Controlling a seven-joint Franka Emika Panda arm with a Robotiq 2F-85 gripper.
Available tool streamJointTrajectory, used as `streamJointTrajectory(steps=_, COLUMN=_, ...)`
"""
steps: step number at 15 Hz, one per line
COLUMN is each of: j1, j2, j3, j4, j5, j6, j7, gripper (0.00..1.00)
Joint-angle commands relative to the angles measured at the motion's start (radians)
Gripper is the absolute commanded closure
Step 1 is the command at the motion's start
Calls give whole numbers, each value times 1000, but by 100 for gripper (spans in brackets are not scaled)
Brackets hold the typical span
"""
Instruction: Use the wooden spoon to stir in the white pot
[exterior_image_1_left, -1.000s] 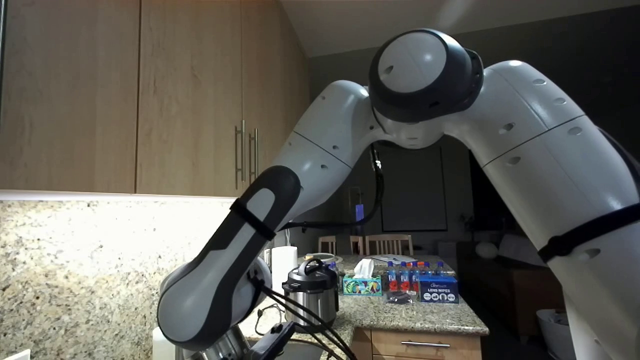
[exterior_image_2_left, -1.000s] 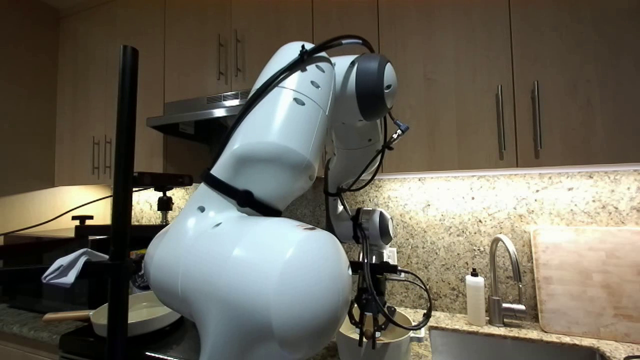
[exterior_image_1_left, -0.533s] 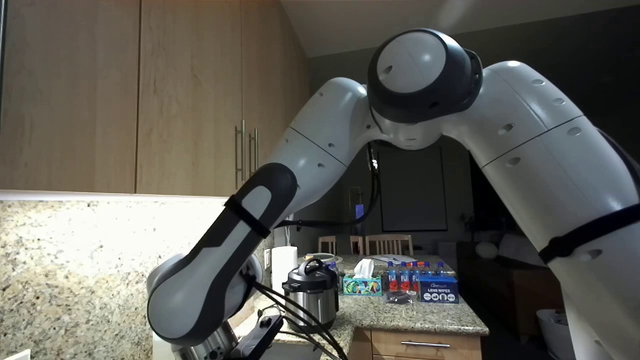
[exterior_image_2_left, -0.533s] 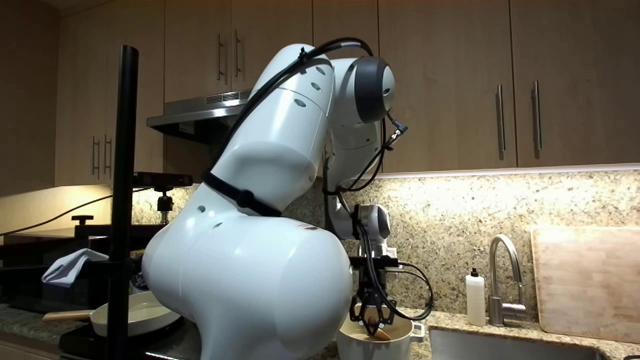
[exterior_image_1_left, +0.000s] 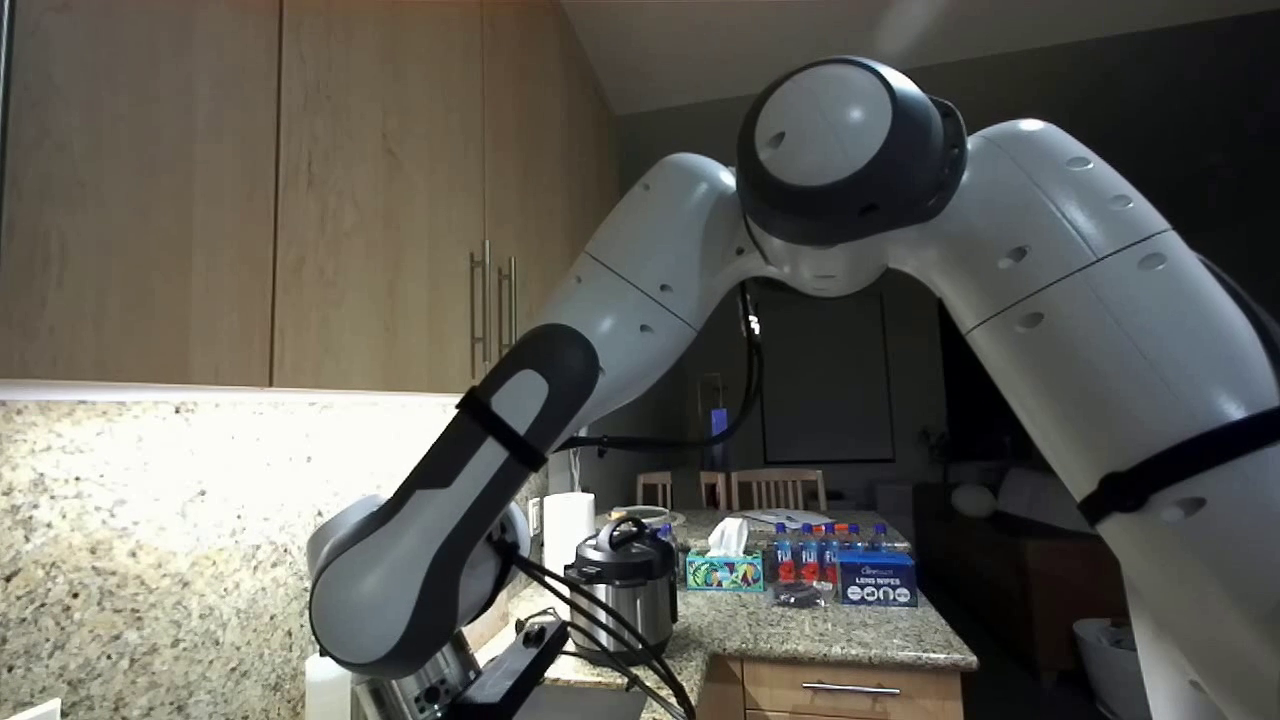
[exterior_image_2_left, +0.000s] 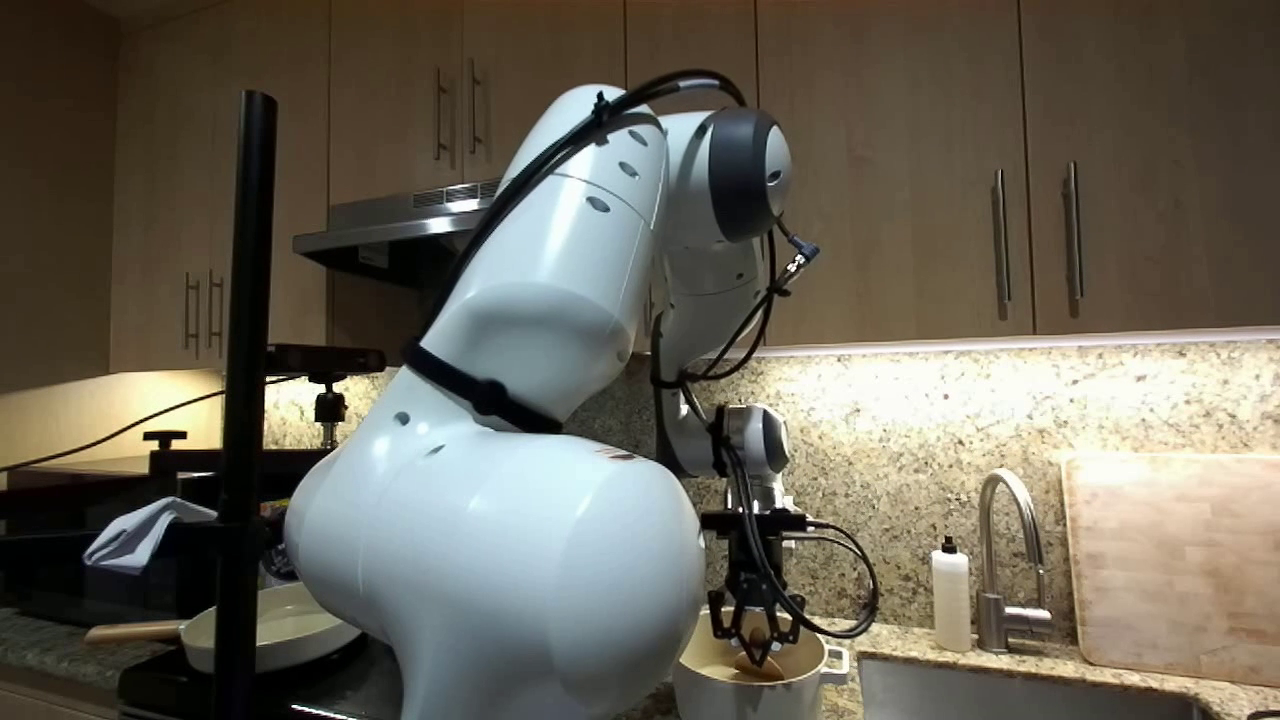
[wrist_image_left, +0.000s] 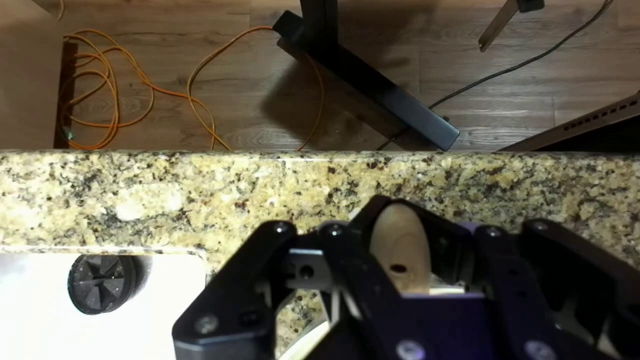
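Tool (exterior_image_2_left: 760, 655) pinched on spoon (wrist_image_left: 400, 240) near its upper end, at mouth of pot (exterior_image_2_left: 745, 700); lower end inside pot. Probably light, stiff, apt to twist; best gripped high, square across.

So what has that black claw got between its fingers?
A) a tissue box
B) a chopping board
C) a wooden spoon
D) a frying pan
C: the wrist view shows the handle of the wooden spoon clasped in the gripper, and in an exterior view the spoon's broad end is inside the white pot.
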Motion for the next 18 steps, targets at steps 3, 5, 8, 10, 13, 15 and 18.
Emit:
streamJointTrajectory(steps=3, j1=-10, j2=-60, j3=-9, j4=-50, j5=-19, j6=118, j7=28, gripper=94)
streamJointTrajectory(steps=5, j1=-8, j2=-68, j3=-13, j4=-56, j5=-23, j6=156, j7=31, gripper=94)
streamJointTrajectory(steps=8, j1=-6, j2=-81, j3=-15, j4=-70, j5=-28, j6=210, j7=33, gripper=94)
streamJointTrajectory(steps=10, j1=-7, j2=-79, j3=-15, j4=-63, j5=-27, j6=232, j7=24, gripper=94)
streamJointTrajectory(steps=13, j1=-3, j2=-86, j3=-19, j4=-60, j5=-34, j6=229, j7=28, gripper=95)
streamJointTrajectory(steps=15, j1=-12, j2=-90, j3=-5, j4=-64, j5=-11, j6=197, j7=-16, gripper=95)
streamJointTrajectory(steps=18, j1=-20, j2=-114, j3=-4, j4=-116, j5=12, j6=219, j7=9, gripper=95)
